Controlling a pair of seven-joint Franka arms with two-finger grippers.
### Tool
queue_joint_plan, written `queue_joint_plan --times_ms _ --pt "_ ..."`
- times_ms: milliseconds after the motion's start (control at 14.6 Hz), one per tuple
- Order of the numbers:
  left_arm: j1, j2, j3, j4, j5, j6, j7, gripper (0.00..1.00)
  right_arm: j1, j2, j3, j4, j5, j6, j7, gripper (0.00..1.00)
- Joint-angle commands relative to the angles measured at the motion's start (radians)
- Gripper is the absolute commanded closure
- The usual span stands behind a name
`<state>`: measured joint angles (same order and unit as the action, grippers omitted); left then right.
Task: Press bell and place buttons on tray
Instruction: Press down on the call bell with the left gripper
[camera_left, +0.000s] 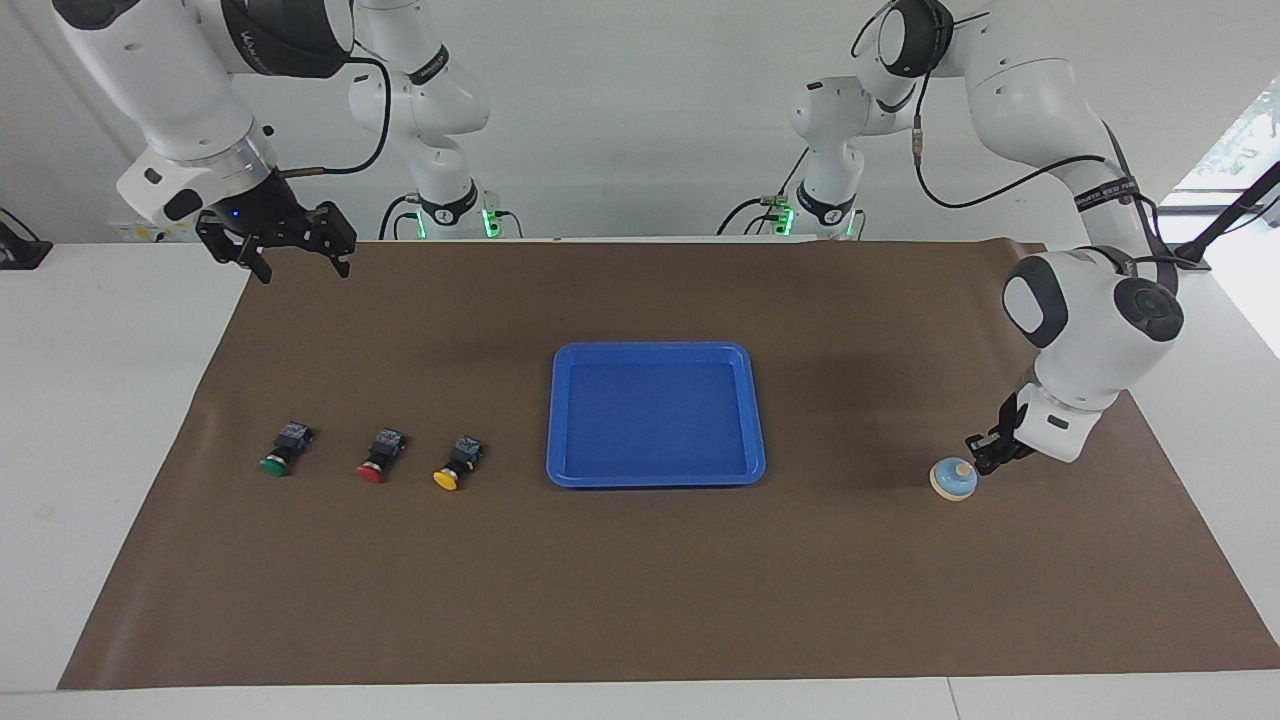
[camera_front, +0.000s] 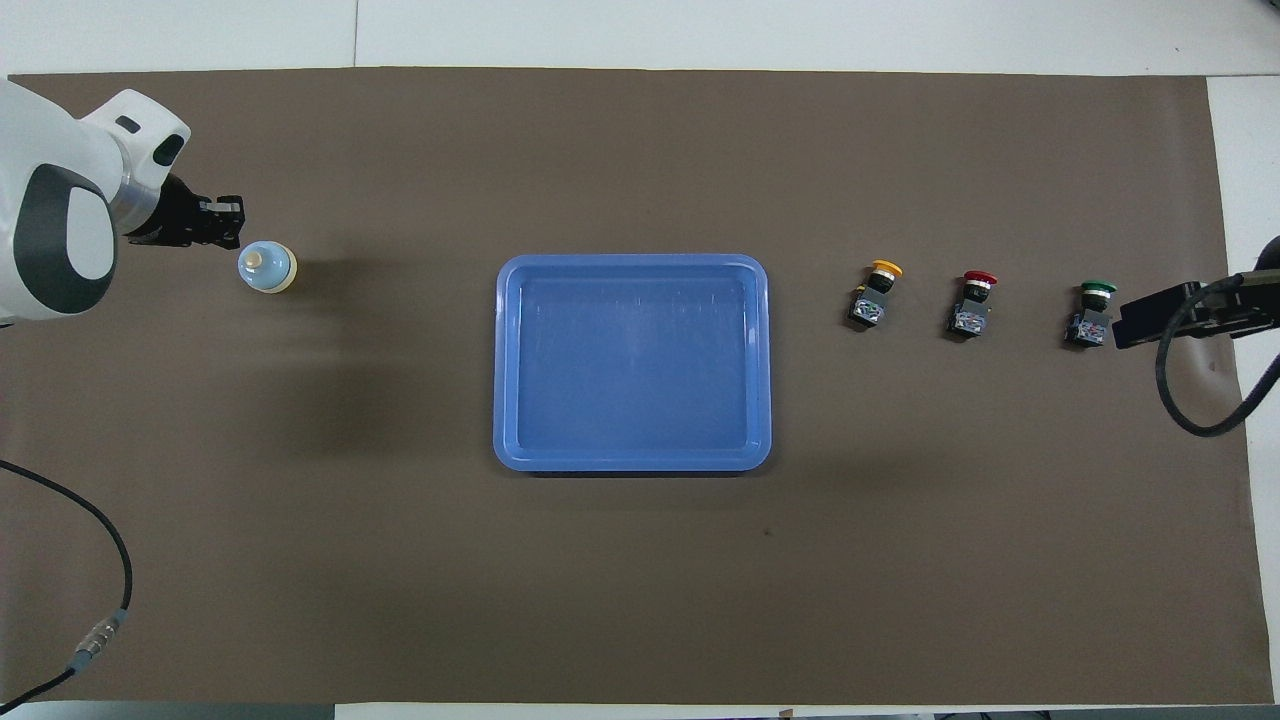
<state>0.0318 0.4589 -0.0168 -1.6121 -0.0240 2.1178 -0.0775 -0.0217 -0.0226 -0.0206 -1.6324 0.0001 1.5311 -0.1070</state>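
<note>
Hanging low just beside the bell (camera_left: 953, 479), toward the left arm's end of the table from the tray (camera_left: 560, 420), the left gripper (camera_left: 985, 457) is the nearer one; its fingers are closed. The right gripper (camera_left: 296, 262) waits raised, fingers spread, far off past the three buttons (camera_left: 373, 456).

Both arms are glossy white with rounded shells and dark grey to black caps over the joints. Black bands with small white lettering ring some segments. Thin black cables loop loosely along the outside of each arm, joined by metal connectors. Green lights glow at both bases. The right gripper (camera_left: 297, 258) is black and angular, mounted below a silvery ring, with a small blue light on its body. The left gripper (camera_left: 985, 462) is black under a white wrist block.
</note>
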Motion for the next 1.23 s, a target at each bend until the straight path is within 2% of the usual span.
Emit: queue_joint_plan --times_ms 0,273,683,752,957,1161 --pt "-0.010 0.006 0.003 -0.023 0.010 0.037 -0.011 1.00 -0.017 -0.017 0.014 -0.015 0.003 0.001 0.010 0.00" --pt "-0.024 -0.003 0.003 -0.162 0.010 0.197 -0.019 1.00 -0.015 -0.017 0.014 -0.015 0.003 0.001 0.010 0.00" --pt "-0.024 -0.002 0.003 -0.135 0.004 0.185 -0.019 1.00 -0.015 -0.017 0.014 -0.015 0.003 -0.002 0.010 0.00" --pt "-0.021 -0.002 0.003 -0.103 0.001 0.153 -0.019 1.00 -0.015 -0.019 0.014 -0.015 0.003 -0.003 0.009 0.00" --pt "-0.012 -0.009 0.001 0.052 -0.019 -0.046 -0.018 1.00 -0.012 -0.017 0.014 -0.015 0.003 -0.005 0.007 0.00" --pt "-0.006 -0.081 0.005 0.100 -0.024 -0.156 -0.016 1.00 -0.017 -0.017 0.013 -0.015 0.003 -0.005 0.009 0.00"
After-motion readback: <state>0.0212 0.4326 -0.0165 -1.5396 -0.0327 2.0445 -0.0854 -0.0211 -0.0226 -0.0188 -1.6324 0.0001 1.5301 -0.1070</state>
